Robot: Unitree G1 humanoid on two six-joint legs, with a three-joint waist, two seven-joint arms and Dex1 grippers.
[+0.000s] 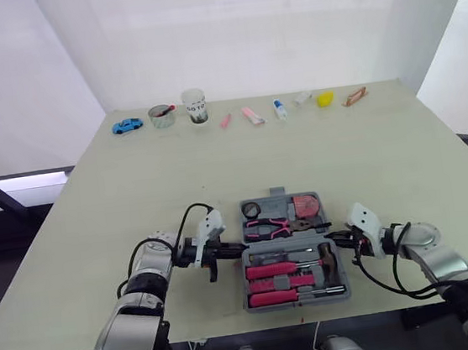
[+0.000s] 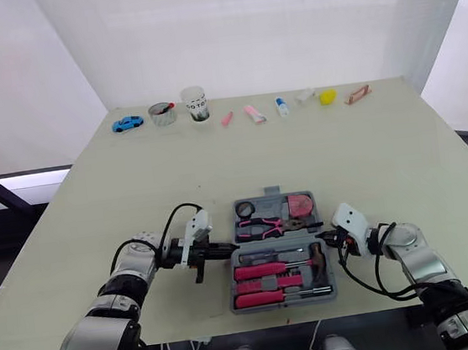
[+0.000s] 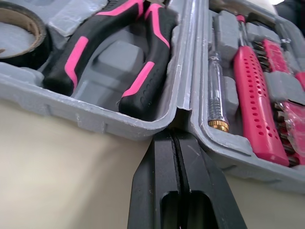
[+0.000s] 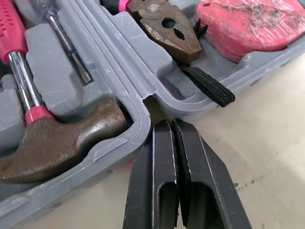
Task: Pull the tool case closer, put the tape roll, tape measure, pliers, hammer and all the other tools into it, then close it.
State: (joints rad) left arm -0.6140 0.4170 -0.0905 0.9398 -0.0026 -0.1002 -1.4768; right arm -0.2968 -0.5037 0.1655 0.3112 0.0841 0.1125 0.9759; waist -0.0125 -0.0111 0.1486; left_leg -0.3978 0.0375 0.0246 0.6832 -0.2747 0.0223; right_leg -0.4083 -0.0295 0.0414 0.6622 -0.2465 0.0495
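The grey tool case (image 1: 292, 257) lies open near the table's front edge. Its far half holds the dark tape roll (image 1: 251, 210), the pink-handled pliers (image 1: 267, 227) and the pink tape measure (image 1: 307, 206). Its near half holds the hammer (image 1: 328, 259), pink screwdrivers (image 1: 275, 269) and bits. My left gripper (image 1: 222, 251) is shut, its tips at the hinge gap on the case's left side (image 3: 177, 125). My right gripper (image 1: 336, 237) is shut too, tips at the hinge gap on the right side (image 4: 167, 125), beside the hammer head (image 4: 52, 143) and the tape measure's black strap (image 4: 207, 86).
Along the table's far edge stand a blue toy car (image 1: 127, 125), a small bowl (image 1: 161, 116), a white cup (image 1: 196, 107), pink items (image 1: 252, 115), a small bottle (image 1: 280, 109), a yellow object (image 1: 325, 98) and a brown piece (image 1: 354, 96). The table drops off just in front of the case.
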